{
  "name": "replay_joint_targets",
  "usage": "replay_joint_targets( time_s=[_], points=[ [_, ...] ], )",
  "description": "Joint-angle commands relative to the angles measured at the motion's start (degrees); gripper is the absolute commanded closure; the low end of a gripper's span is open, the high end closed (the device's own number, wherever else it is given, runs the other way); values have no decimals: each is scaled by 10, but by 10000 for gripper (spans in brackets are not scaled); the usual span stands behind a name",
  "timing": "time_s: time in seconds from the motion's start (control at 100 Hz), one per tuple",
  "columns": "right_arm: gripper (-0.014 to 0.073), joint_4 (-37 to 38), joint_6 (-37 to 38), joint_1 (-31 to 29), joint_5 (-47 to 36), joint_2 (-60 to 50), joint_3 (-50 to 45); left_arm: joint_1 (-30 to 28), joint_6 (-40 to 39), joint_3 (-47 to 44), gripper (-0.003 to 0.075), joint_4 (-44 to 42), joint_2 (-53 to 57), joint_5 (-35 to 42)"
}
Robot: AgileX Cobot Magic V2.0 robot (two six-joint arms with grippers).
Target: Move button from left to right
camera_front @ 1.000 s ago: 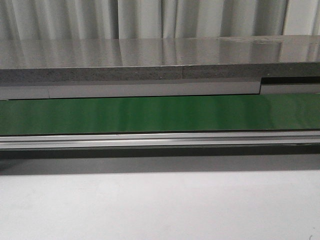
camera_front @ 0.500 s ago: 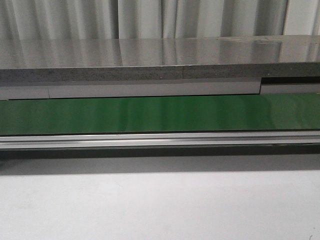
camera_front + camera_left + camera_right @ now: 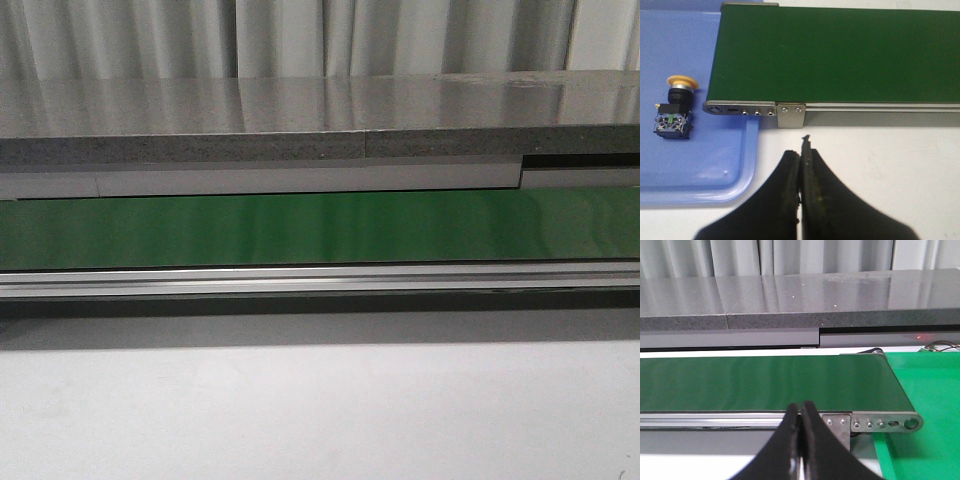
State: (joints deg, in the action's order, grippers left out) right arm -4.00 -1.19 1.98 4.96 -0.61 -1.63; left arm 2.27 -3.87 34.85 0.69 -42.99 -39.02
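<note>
Button lies on its side on the blue tray, yellow mushroom head pointing away from the black contact block; small green marks visible on the block's end face. It sits near the tray's middle, just beside the end of the green conveyor belt but apart from it. The belt's end roller and metal side rail overhang the tray edge.

Left gripper: black fingers pressed together, no gap between them, nothing held. It hovers above the white table, just beside the tray's rim and near the rail bracket, well apart from the button.

Right gripper: fingers likewise closed against each other, holding nothing. It is positioned in front of the belt's other end, where a bright green tray lies under the end roller.

Front view: belt runs across the full width, bare; neither arm nor button appears there. Grey stone-like counter behind the belt, pale curtain beyond.
</note>
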Motion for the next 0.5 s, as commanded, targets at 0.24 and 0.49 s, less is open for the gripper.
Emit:
replay_joint_targets(
  time_s=[0.24,0.49],
  points=[
    [662,3,-1,1,-50,-12,9,-1,-5,21,739,6,-5,7],
    [662,3,-1,1,-50,-12,9,-1,-5,21,484,6,-5,-1]
  ],
)
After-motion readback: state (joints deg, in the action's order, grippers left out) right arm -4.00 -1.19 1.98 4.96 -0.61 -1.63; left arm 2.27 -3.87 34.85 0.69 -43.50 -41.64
